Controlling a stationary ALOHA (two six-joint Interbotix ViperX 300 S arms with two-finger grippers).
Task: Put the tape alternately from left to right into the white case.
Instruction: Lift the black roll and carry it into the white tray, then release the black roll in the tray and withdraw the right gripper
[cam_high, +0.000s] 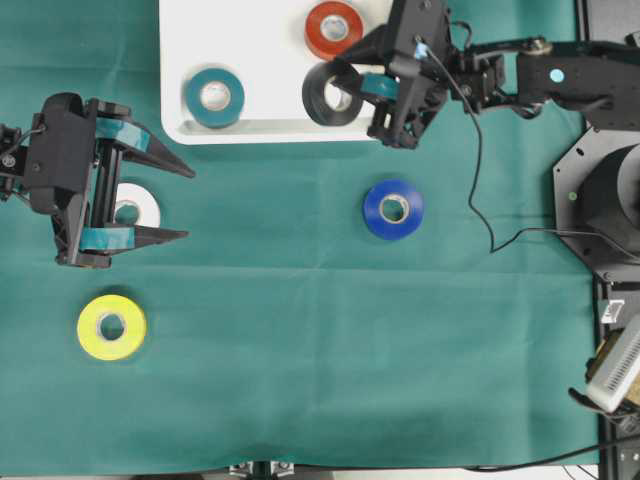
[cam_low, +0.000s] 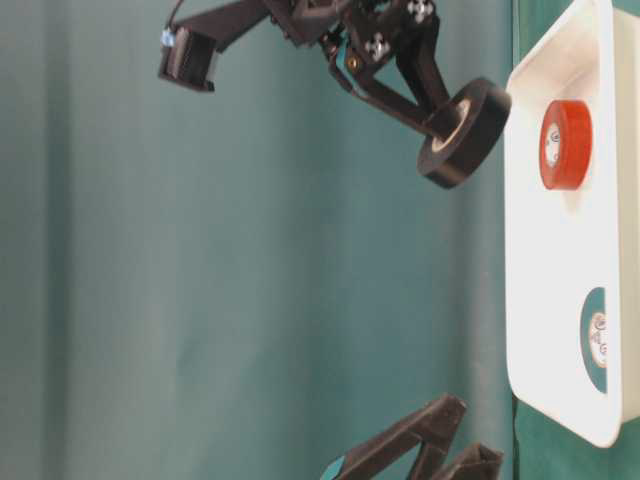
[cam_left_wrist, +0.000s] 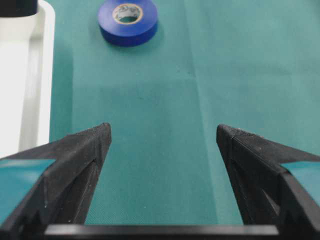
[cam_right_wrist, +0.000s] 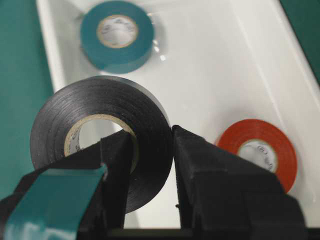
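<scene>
**A:** How far along is the job?

**B:** Two rolls lie flat in the white case (cam_high: 180, 60): the teal roll (cam_high: 214, 96) toward its left end and the red roll (cam_high: 333, 29) further right. A third, the black roll (cam_high: 332, 93), is on the way. The right tool (cam_high: 352, 84) pinches its wall, one finger through the core, and holds it tilted on edge over the case's near rim, clear of the floor as the table-level view shows.

**A:** So it isn't down yet?

**B:** No, it looks lifted, not placed.

**A:** And what remains?

**B:** Three rolls on the green table (cam_high: 300, 350): the blue roll (cam_high: 393, 208) below the case, the yellow roll (cam_high: 111, 326) at lower left, and the white roll (cam_high: 135, 205) partly hidden under the left tool (cam_high: 188, 203), which hangs with fingers spread wide and empty.

**A:** Roughly halfway, then?

**B:** Likely, once the black one is released.
</scene>
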